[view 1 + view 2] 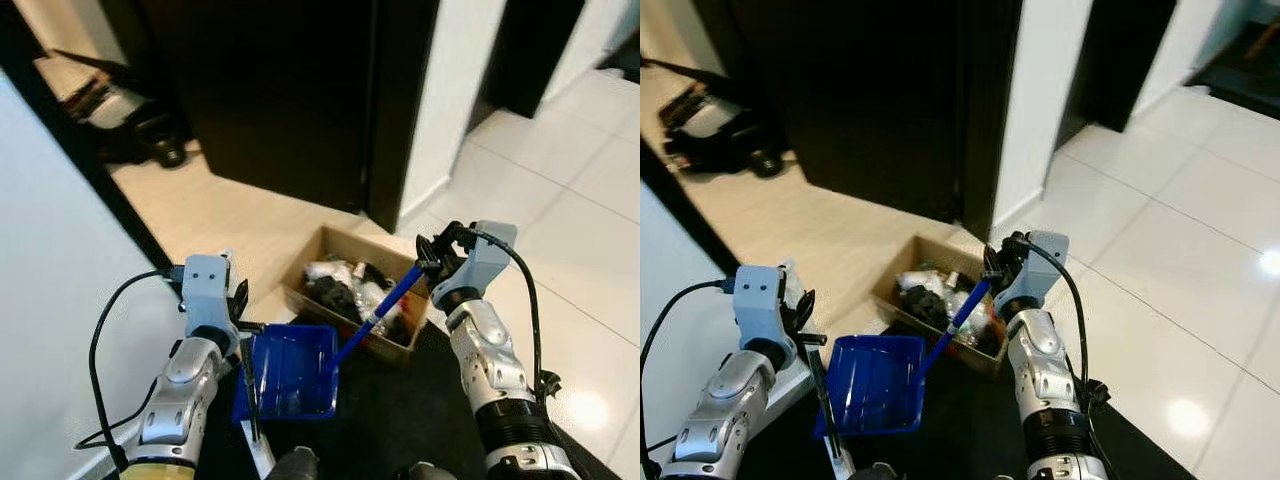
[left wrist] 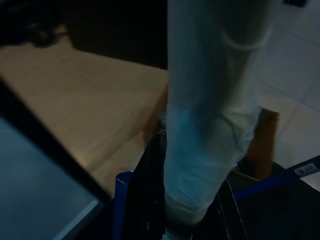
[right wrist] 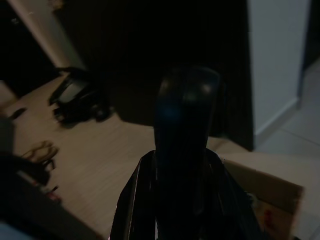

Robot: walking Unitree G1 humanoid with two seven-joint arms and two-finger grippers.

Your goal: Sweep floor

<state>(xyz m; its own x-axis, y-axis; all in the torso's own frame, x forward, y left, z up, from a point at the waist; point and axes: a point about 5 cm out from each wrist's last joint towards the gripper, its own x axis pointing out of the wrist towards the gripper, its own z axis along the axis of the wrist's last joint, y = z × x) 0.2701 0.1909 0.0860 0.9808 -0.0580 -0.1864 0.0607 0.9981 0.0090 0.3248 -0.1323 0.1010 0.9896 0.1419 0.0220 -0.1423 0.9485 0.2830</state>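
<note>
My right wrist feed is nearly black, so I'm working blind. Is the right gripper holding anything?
Observer: Yes. The right gripper is closed on a blue handle that slants down toward the robot's left.
Operator: Where does its lower end sit?
Observer: At a blue dustpan low in front of the robot, beside an open cardboard box with rubbish inside.
Operator: And the left gripper?
Observer: The left gripper holds a black handle that runs down along the dustpan's left edge.
</note>
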